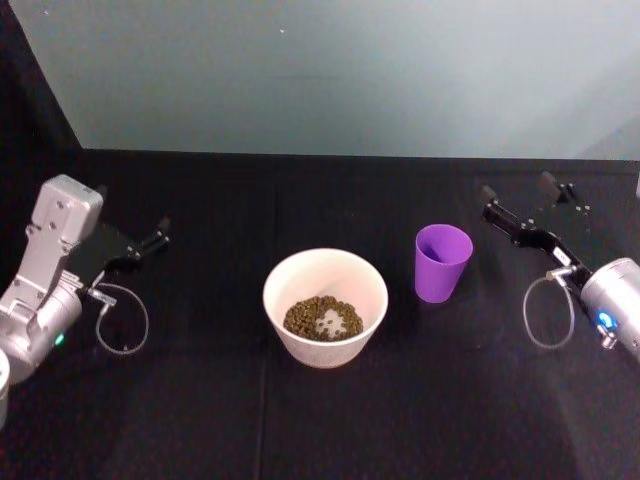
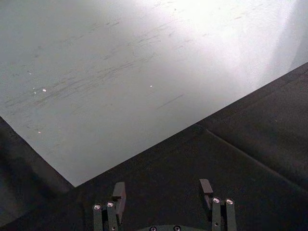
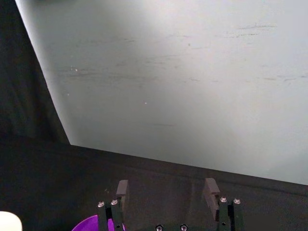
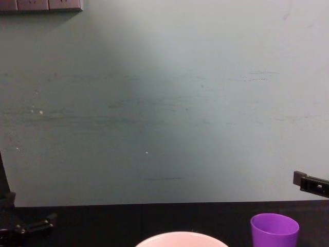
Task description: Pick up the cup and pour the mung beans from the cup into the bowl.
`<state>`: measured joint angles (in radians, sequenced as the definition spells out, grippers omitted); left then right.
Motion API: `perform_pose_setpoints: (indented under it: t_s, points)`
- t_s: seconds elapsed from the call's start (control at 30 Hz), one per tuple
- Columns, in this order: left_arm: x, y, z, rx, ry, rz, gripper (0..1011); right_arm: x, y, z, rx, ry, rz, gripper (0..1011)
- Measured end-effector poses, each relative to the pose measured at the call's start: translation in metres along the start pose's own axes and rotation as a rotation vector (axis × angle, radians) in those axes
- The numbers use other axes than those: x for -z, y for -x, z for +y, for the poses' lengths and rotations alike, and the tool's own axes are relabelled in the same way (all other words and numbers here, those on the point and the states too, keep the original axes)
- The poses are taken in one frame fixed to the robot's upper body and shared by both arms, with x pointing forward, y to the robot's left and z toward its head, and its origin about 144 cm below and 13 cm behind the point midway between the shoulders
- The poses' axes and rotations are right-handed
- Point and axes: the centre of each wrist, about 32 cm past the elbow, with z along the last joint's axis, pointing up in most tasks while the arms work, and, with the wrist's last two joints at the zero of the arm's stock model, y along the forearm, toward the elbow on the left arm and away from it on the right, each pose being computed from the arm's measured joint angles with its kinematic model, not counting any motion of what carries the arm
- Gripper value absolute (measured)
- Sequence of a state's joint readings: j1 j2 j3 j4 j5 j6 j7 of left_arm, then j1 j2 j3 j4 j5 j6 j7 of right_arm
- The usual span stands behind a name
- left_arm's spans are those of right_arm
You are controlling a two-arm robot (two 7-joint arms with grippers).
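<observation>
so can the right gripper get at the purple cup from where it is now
Probably yes. The right gripper is open and sits just to the right of the cup, which stands upright with bare black table between them. The bowl is on the cup's far side, out of the way.

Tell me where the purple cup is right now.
In the head view the cup stands upright on the black table, just right of the bowl and apart from it, with the open right claw farther right, not touching.
</observation>
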<state>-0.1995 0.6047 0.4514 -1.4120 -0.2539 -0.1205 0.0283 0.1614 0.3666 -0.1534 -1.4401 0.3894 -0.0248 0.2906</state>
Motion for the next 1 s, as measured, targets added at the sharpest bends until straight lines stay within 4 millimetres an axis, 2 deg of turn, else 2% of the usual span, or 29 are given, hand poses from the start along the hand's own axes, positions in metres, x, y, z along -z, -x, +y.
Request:
perform_pose_setpoints:
  t_s: [1.0]
  points:
    - [0.0000, 0.0000, 0.0000, 0.000, 0.000, 0.000, 1000, -0.0005, 0.0004, -0.0003, 0.002, -0.001, -0.001, 1002]
